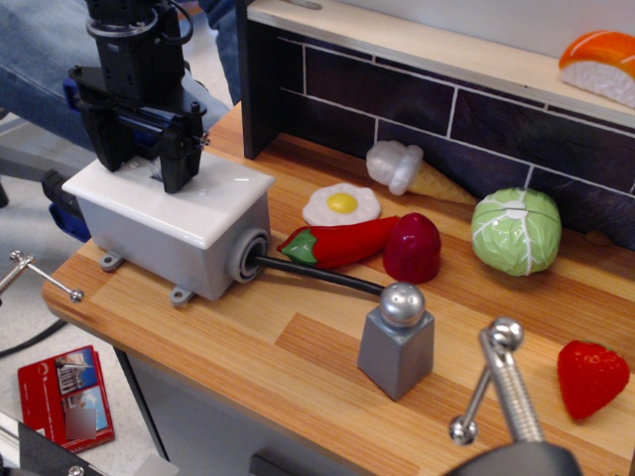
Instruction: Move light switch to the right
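Observation:
The light switch is a grey box (169, 238) with a white faceplate (223, 188) at the left end of the wooden counter. My black gripper (143, 177) stands upright on the faceplate, with its jaws apart. The right finger (179, 164) rests next to the small toggle lever, so the lever shows between the fingers. The left finger (105, 147) is near the faceplate's left edge. Nothing is held between the fingers.
A black cable (317, 276) runs from the box towards a grey salt shaker (397, 342). A fried egg (341, 204), chili (337, 243), red fruit (412, 248), ice cream cone (402, 167), cabbage (516, 230) and strawberry (591, 377) lie on the counter. A dark tiled back wall (397, 94) stands behind.

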Controlling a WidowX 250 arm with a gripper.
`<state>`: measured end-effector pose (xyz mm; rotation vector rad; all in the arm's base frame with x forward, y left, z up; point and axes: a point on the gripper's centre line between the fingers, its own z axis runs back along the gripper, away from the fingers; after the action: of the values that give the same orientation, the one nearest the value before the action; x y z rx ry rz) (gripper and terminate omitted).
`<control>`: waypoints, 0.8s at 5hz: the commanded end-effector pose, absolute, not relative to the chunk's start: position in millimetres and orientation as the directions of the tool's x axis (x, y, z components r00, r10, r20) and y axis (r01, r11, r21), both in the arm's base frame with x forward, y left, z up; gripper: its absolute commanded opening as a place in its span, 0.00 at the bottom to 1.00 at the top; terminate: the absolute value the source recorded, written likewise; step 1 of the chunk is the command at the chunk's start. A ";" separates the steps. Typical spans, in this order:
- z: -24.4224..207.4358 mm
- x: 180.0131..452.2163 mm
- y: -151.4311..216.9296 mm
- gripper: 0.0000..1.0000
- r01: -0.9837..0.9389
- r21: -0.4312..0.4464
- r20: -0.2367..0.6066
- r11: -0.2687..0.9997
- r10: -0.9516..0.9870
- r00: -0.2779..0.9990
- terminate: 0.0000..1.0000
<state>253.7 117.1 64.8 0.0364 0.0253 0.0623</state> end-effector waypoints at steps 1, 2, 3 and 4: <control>67.9 270.3 109.6 0.00 -0.071 0.054 0.024 0.996 0.070 0.997 0.00; 74.9 269.4 98.9 0.00 -0.074 0.058 0.049 0.996 0.071 0.996 0.00; 76.7 266.8 85.3 0.00 -0.089 0.077 0.064 0.993 0.084 0.994 0.00; 72.1 269.6 73.5 0.00 -0.106 0.089 0.058 0.990 0.102 0.993 0.00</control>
<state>262.8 86.3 66.5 0.0951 -0.0258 0.1366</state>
